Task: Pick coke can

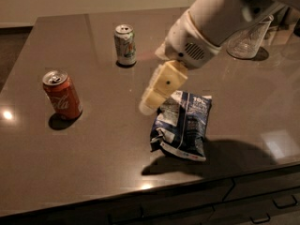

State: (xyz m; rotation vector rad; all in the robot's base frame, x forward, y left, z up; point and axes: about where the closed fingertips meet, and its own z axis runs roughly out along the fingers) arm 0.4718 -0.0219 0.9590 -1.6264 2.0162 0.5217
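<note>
Here, you see the counter [93, 149] from above its front edge, with clock directions read on the picture and 12 o'clock pointing toward the far wall.

The coke can [62, 95] stands upright at about 9 o'clock, near the left side of the counter. Its silver top and pull tab face up, and its white lettering is turned toward you. Nothing touches it.

The pincer [149, 102] hangs near the middle of the view. It is a cream-coloured piece sloping down toward 7 o'clock from the white arm [211, 22], which enters from 1 o'clock. You cannot tell whether the pincer is spread or closed, and nothing is seen in its grip. From the pincer, the coke can lies at 9 o'clock, well apart.

A white and green can [125, 44] stands upright at 11 o'clock of the pincer, farther back on the counter.

A crumpled blue and white snack bag [183, 125] lies flat at 4 o'clock of the pincer, just beside its tip. Whether the two touch cannot be told.

A clear glass vessel [248, 36] stands at 2 o'clock, partly behind the arm.

The arm's shadow [234, 158] falls on the counter at 4 o'clock, past the bag.
</note>
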